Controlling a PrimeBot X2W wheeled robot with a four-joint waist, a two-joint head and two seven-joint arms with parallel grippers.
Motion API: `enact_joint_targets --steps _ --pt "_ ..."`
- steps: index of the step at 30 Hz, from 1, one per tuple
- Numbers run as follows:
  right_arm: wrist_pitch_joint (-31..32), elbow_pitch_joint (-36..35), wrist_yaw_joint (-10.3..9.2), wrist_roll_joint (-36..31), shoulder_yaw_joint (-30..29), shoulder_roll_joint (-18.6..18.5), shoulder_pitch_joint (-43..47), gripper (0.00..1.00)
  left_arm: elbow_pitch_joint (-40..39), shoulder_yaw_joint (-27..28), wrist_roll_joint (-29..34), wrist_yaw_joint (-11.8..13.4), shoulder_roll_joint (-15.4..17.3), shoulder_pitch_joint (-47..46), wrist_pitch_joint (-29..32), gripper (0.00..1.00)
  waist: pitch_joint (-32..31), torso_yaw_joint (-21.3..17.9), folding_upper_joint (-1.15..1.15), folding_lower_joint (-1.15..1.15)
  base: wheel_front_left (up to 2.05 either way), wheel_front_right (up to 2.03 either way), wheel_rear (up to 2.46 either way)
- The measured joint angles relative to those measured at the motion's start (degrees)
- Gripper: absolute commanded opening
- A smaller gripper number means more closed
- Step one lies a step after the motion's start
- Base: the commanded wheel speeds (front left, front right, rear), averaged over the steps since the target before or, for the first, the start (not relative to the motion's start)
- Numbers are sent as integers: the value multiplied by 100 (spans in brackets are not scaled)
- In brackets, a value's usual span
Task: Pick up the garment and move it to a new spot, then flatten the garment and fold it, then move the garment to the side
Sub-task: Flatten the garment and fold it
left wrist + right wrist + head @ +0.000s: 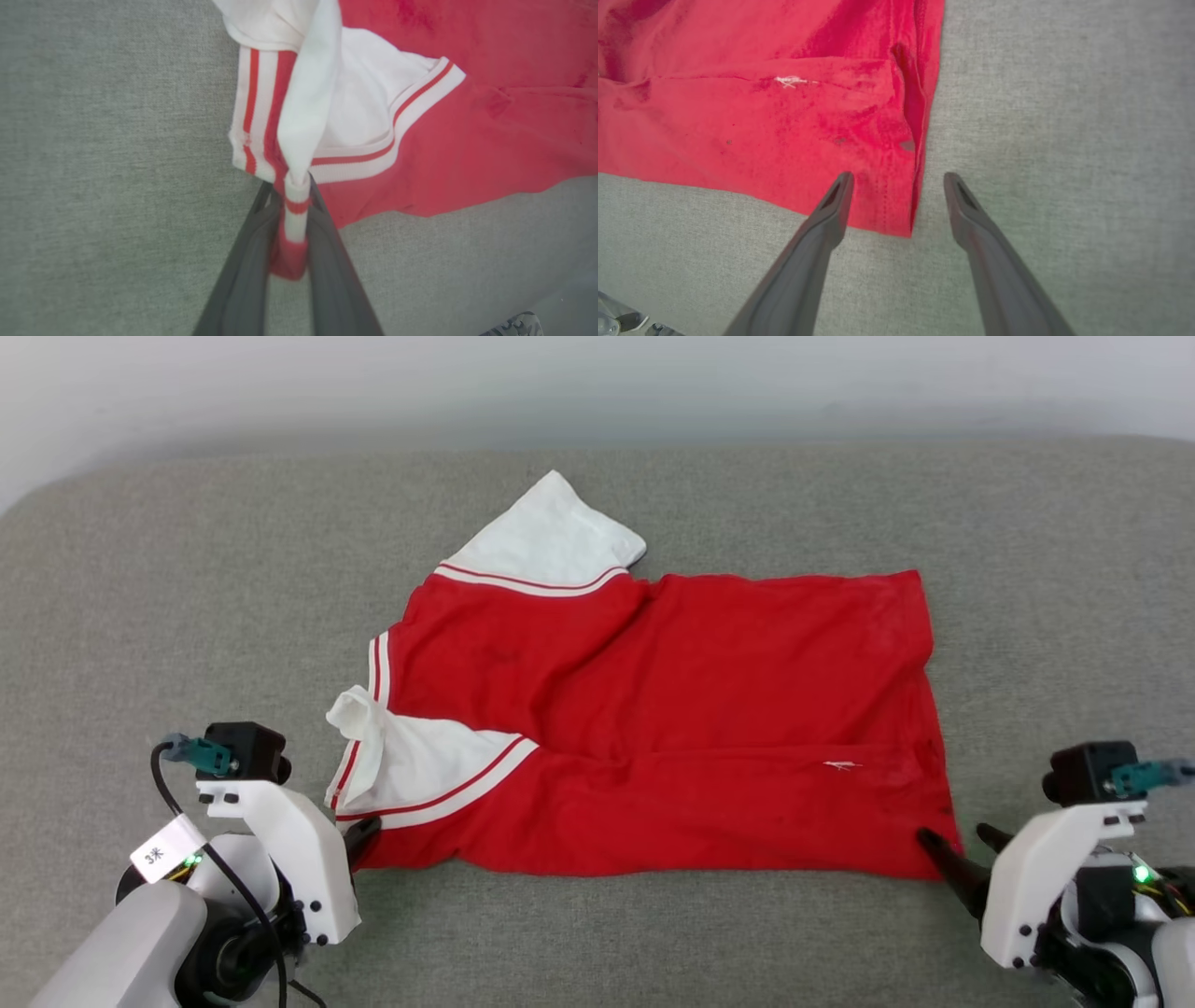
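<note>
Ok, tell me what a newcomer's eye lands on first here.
The red garment lies spread across the middle of the grey surface, one white sleeve pointing to the far side. At its near left corner the left gripper is shut on the striped trim; at the near right corner the right gripper stands open, a finger either side of the hem.

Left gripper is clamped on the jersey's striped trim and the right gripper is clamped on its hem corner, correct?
No: the right gripper is open, straddling a hem corner of the garment, per the right wrist view. The left gripper does clamp the striped trim.
</note>
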Motion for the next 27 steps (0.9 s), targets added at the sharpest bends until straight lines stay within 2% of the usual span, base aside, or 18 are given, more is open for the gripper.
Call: enact_joint_targets --steps 10,11,12,13,19,27 --pt "409 654 -3 96 482 20 -529 100 -108 -2 10 -2 -60 -47 -99 0 359 199 0 0 0 0 0" --pt "421 676 -3 122 521 16 -544 89 -104 1 9 -5 -62 -48 -103 0 370 206 0 0 0 0 0" --pt "414 694 -3 124 549 4 -566 33 -98 4 5 -15 -67 -48 -127 0 373 207 0 0 0 0 0" --pt "401 733 -3 148 576 -2 -598 0 -86 8 3 -20 -74 -48 -148 0 362 202 0 0 0 0 0" --pt "290 868 3 191 733 -125 -656 0 -148 62 9 16 -60 168 -392 0 110 132 0 0 0 0 0" --pt "225 890 2 301 837 -320 -477 0 -545 147 -19 290 52 881 -602 0 -445 56 0 0 0 0 0"
